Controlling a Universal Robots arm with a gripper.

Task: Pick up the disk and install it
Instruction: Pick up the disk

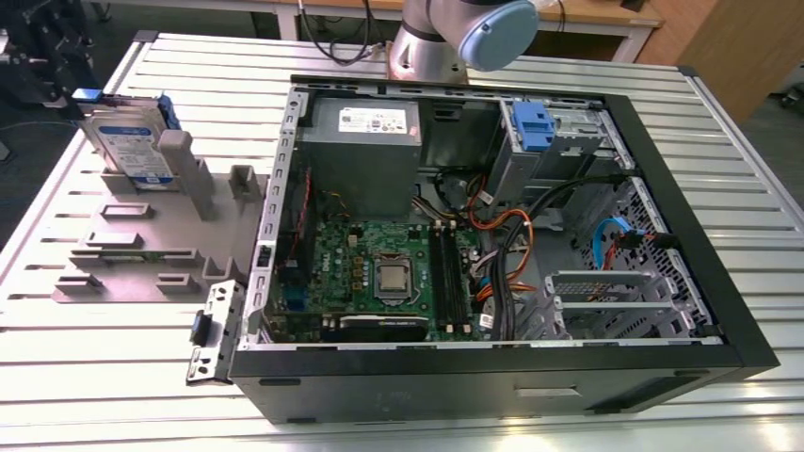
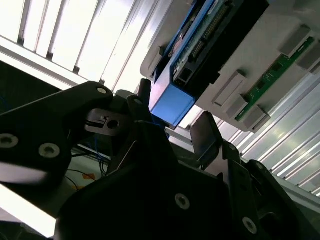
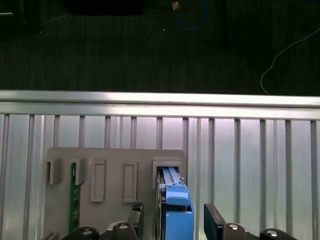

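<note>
Now disk (image 3: 177, 220) upright between spread end effector (image 3: 172, 206) fingers (image 3: 214, 223).

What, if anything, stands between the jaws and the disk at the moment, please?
Nothing visible does. In the first wrist view the gripper has its jaws open, one on either side of the disk, with a clear gap on each side. The disk stands on edge in the grey holder.

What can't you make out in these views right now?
Exterior view: lower edge of the disk, sunk in the grey holder; inside of the drive bay, behind its own walls.
First wrist view: the disk's label, seen edge-on; the gripper beyond its fingertips, cut off by the frame edge.
Second wrist view: the disk's far end, cut off by the frame edge.
</note>
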